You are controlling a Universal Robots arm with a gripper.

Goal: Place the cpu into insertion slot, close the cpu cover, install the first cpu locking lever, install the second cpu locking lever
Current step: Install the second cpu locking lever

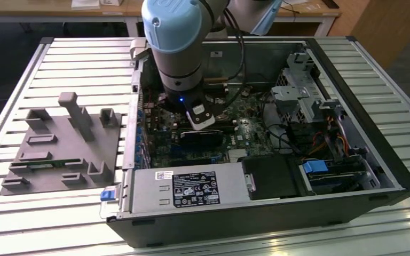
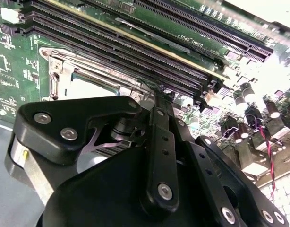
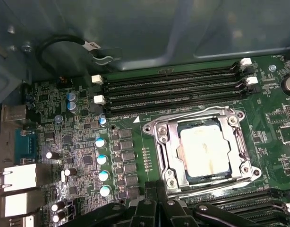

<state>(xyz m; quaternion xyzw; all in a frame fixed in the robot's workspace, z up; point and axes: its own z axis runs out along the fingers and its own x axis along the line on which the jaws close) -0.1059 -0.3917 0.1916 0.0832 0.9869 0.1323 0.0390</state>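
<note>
The cpu point(image 3: 205, 150) lies flat in the insertion slot point(image 3: 179, 165) on the green board, its silvery top showing through the window of the cpu cover point(image 3: 160, 144). The cover is folded down flat around it. Thin metal levers point(image 3: 192, 115) run along two opposite edges of the cover. My gripper point(image 3: 157, 196) hovers just off one socket edge, its black fingers pressed together with nothing visible between them. In the second wrist view the fingertips point(image 2: 157, 94) reach the socket corner beside the cpu point(image 2: 88, 87). In the exterior view the gripper point(image 1: 199, 140) is down inside the case.
Long black memory slots point(image 3: 173, 87) flank the socket on two sides. Capacitors point(image 3: 101, 158) and port blocks point(image 3: 17, 177) stand beside it. The open computer case point(image 1: 397, 170) holds a power supply point(image 1: 183, 189), a drive cage point(image 1: 301, 96) and cables. A grey fixture point(image 1: 62, 144) sits on the exterior view's left.
</note>
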